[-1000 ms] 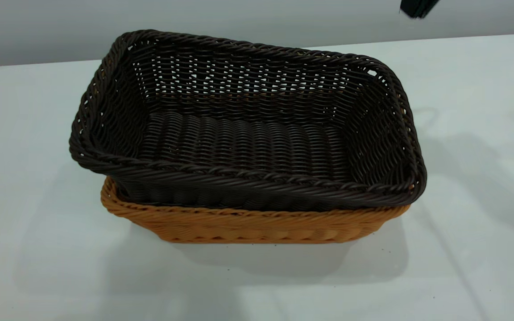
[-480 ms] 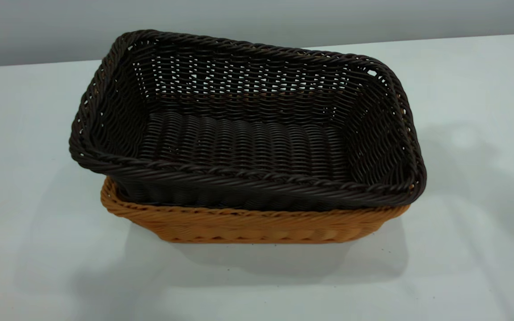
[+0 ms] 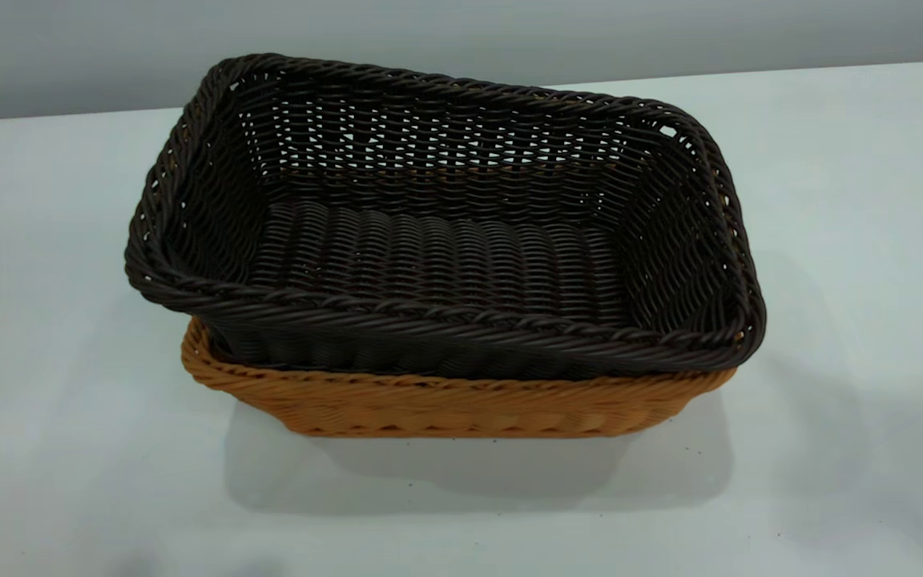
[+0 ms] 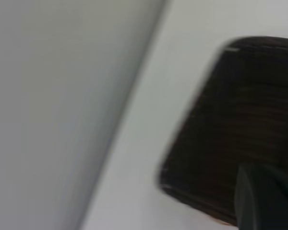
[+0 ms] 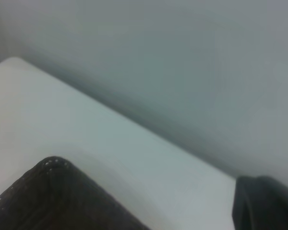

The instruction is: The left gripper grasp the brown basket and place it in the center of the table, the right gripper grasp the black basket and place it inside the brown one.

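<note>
- The very dark brown-black woven wicker basket sits nested inside the orange-tan woven wicker basket.
- Both stand on the plain white tabletop, near its middle.

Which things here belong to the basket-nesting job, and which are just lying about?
Part of the job:
- black basket, sitting inside the brown one
- brown basket, underneath it
- table, which both rest on

Just lying about:
- nothing else visible; neither gripper appears in the exterior view
</note>
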